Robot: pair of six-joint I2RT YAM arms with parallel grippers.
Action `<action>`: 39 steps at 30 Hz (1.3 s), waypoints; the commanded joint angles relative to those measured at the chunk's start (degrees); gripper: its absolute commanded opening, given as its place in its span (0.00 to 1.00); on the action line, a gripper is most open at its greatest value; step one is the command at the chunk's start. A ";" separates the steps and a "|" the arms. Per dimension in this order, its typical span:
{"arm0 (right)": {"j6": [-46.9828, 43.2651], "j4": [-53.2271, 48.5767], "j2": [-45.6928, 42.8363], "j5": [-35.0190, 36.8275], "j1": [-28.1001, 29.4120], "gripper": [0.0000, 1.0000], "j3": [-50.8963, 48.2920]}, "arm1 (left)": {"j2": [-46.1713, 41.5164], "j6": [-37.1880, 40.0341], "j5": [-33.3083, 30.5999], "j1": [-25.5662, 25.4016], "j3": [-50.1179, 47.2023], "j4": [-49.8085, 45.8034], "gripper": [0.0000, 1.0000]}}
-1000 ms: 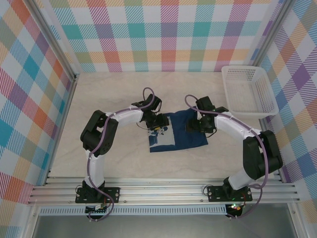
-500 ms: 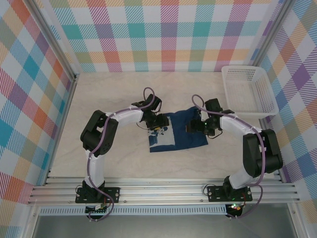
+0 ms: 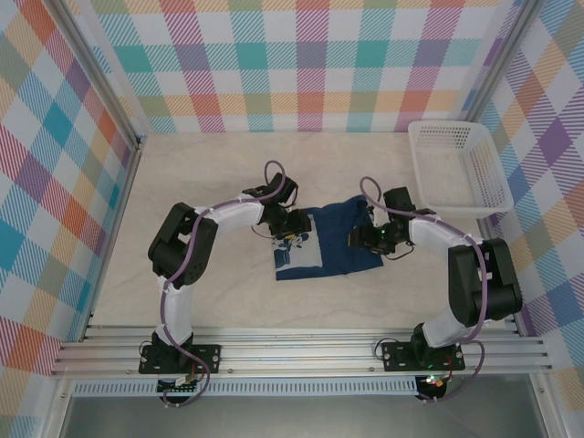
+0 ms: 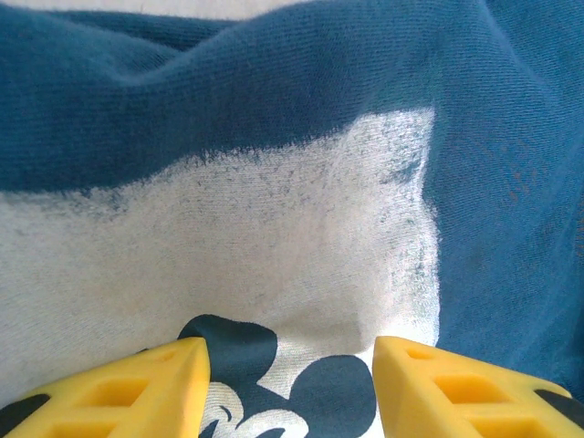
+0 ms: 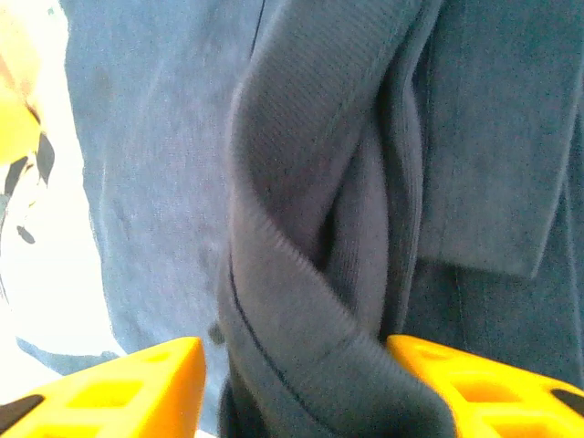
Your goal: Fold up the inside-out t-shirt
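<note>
Pinning t-shirt [image 3: 333, 248] at mid table [image 3: 210, 173] with spread-open left gripper [image 4: 290, 388]. Straddling its right-edge fold [image 5: 301, 228] with right gripper [image 5: 292, 392], seemingly for folding over; clamping unclear.

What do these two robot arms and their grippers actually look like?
They are a matching pair. The left arm and right arm have chunky black joints with smooth white links between them. A purple cable loops along the outside of each, and each stands on a black base. The left gripper and right gripper each end in two yellow wedge-shaped fingers with hollow cut-outs.
</note>
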 commanded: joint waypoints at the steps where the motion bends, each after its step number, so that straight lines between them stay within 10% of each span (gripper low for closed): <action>1: 2.56 -0.27 -4.04 -3.86 -1.40 0.46 -1.80 | -0.38 1.44 -0.16 0.54 0.91 -2.33 0.51; 15: 10.13 -6.68 -2.78 9.06 -8.57 0.19 -3.36 | -1.27 2.23 -0.93 0.54 0.03 -2.76 0.51; 26: 6.62 -5.19 -10.57 10.89 -7.03 0.64 -1.73 | -3.65 2.67 -1.43 0.54 0.56 -2.04 0.51; 39: 9.48 -3.65 -0.86 10.66 4.26 0.53 1.88 | -12.18 4.63 3.21 -1.31 -12.68 6.93 0.57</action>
